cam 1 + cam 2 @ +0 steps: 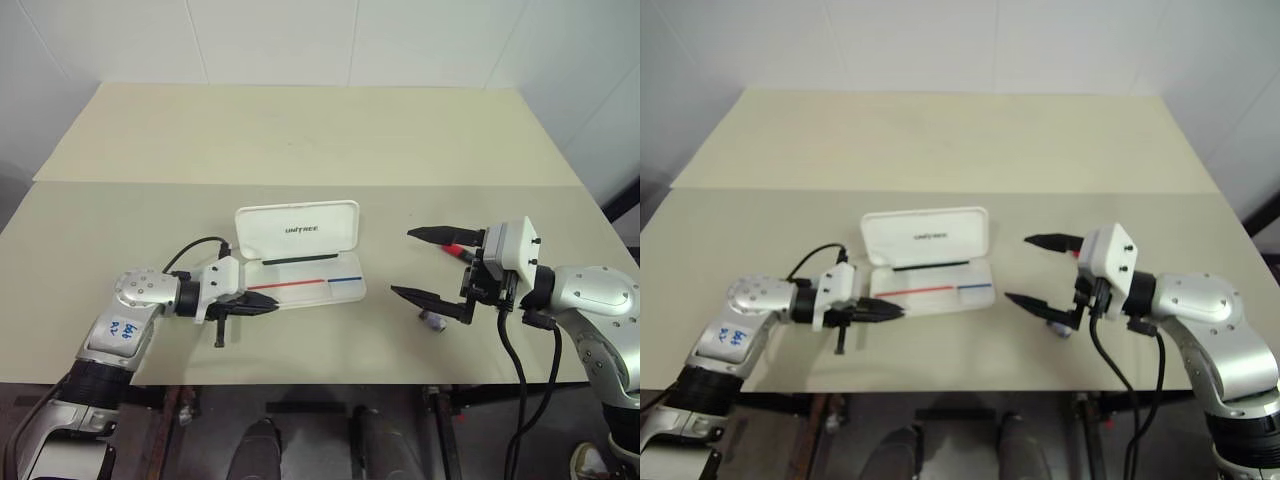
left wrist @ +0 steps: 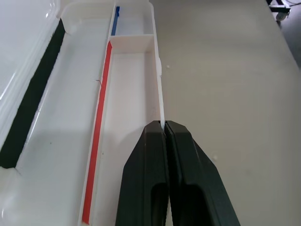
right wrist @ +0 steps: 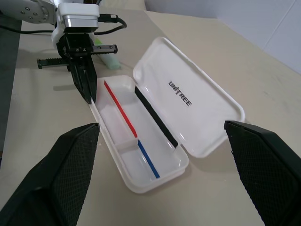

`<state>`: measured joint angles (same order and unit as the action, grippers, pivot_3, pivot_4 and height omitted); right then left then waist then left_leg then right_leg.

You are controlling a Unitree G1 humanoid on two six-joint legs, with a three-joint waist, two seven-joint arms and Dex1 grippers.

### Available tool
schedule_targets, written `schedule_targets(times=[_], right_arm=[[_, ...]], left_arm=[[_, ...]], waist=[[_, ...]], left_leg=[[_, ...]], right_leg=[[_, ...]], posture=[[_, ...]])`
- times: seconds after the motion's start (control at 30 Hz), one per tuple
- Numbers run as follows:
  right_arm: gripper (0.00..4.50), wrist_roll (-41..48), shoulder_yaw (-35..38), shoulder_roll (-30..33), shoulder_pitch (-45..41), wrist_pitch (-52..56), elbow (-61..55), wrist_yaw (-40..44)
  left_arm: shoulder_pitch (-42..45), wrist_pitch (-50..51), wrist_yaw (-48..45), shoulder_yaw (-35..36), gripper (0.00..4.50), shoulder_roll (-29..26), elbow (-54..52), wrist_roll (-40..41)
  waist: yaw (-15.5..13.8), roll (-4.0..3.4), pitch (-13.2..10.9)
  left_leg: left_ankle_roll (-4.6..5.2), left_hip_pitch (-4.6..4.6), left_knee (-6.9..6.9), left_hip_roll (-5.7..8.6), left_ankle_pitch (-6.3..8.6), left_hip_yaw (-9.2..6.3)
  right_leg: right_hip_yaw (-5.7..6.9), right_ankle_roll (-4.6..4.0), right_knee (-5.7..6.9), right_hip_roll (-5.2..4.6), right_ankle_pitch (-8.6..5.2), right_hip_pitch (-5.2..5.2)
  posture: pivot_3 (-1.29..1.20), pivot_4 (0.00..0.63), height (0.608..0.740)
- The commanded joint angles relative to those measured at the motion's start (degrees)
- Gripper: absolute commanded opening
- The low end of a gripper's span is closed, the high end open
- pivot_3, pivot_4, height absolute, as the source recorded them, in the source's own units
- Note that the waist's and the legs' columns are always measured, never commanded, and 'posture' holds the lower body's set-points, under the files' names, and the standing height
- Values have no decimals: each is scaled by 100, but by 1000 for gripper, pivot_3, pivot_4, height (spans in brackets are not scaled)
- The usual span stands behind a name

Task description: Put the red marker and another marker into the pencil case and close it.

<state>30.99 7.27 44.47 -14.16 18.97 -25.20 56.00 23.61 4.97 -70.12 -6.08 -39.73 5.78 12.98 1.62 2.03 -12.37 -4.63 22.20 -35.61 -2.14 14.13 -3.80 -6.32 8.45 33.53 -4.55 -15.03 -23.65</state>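
On the table (image 1: 300, 150), the pencil case (image 1: 297, 229) lies open between my two arms, its lid tipped back with the lettering facing me and the tray bare, so both markers can drop straight in. Neither is inside yet; only the red and blue stripes show along the tray floor.

My left gripper (image 1: 262, 307) is shut, its closed tips pinching the thin near wall of the tray at its left end. I judge that this pins the light plastic case so it will not slide while the other arm loads it.

My right gripper (image 1: 428, 265) hangs spread wide and empty just right of the case, pointing toward it, ready to take a marker.

The red marker (image 1: 458, 250) lies on the table beyond that gripper, mostly hidden behind the upper finger, its red cap peeking out. The pale green marker (image 3: 107, 57) lies behind my left wrist, near the case's left end. A small dark stub (image 1: 432, 321) sits under my right gripper.
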Motion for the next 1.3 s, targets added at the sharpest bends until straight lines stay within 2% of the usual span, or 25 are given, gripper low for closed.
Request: schedule_targets(times=[0.03, 0.5, 0.73, 0.97, 1.13, 1.23, 1.3], right_arm=[[4500, 110, 112, 1, -11, -41, -167, 3], [4500, 111, 134, -18, 64, -31, -215, -57], [4500, 80, 20, -125, -13, -107, -66, -2], [4500, 24, -167, -323, -148, -195, 137, 81], [4500, 37, -128, -292, -184, -220, 350, 168], [4500, 62, 155, -87, 120, -169, 402, 249], [4500, 65, 450, 71, 505, -131, 440, 271]], left_arm=[[201, -205, -138, -75, 18, 47, 90, -13], [350, -109, -446, -147, 18, 37, 121, 122], [6, 535, -634, 277, 2163, -187, -782, 868], [-443, 680, -208, 963, 2163, -443, -1359, 1096], [-1096, 967, 67, 1554, 2163, -560, -1872, 1463], [-1210, 1308, 297, 1764, 2713, -522, -2163, 1785], [-1152, 1572, 517, 1936, 3389, -446, -2322, 2103]], waist=[[1, 0, 0], [13, 0, 0], [23, 0, 0], [51, 0, 0], [53, 0, 0], [21, 0, 0], [-33, 2, 0]], left_leg=[[0, 0, -1, 0, 0, 0], [0, 0, -2, 0, 0, 0], [0, 0, -1, 0, 0, 0], [0, -2, -2, -1, 0, 0], [1, -2, 1, -1, 0, 0], [1, -1, 1, -1, 0, 0], [1, 1, -2, -1, 0, -2]], right_leg=[[0, 0, 0, 0, 0, 0], [0, 1, 3, 0, 0, 0], [0, 0, 3, 0, 0, 0], [-1, 0, 2, 0, 0, 0], [-1, -2, 1, 0, -1, -1], [-1, -2, 2, 0, -2, -1], [0, -2, 0, 0, -1, 1]], posture=[[0, 150, 740], [0, 150, 740], [0, 150, 740], [0, 150, 740], [0, 150, 740], [0, 150, 740], [0, 150, 740]])
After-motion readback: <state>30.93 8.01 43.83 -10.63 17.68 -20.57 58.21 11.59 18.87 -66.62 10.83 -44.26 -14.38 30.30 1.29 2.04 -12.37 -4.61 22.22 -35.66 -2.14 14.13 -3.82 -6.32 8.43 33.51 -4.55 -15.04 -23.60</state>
